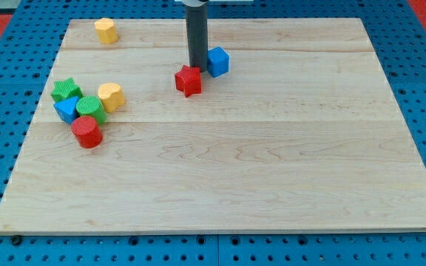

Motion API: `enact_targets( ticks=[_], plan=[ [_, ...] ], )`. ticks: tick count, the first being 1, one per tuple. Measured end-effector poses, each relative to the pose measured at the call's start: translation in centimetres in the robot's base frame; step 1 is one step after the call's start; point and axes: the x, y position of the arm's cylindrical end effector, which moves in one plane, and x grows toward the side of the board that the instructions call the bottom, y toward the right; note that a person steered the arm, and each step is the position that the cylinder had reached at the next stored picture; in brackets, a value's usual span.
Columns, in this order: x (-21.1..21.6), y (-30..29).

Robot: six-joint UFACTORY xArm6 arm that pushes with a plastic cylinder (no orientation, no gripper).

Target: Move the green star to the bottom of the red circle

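The green star (66, 90) lies at the view's left, at the top of a tight cluster. The red circle (87, 131) is a red cylinder at the bottom of that cluster. Between them sit a blue block (66, 109) and a green cylinder (91, 108). A yellow heart (111, 97) is at the cluster's right. My tip (197, 66) is far to the right of the cluster, near the view's top centre, just above a red star (188, 80) and left of a blue cube (217, 61).
A yellow hexagon (106, 30) stands alone near the board's top left corner. The wooden board (272, 162) rests on a blue perforated surface, with its edges all in view.
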Motion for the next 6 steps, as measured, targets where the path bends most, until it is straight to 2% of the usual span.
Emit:
enact_targets(
  ticks=[1, 2, 3, 5, 6],
  plan=[
    [-3.3, -1.0],
    [-3.5, -4.3],
    [2.2, -9.5],
    [0.5, -16.5],
    [6.1, -24.4]
  ],
)
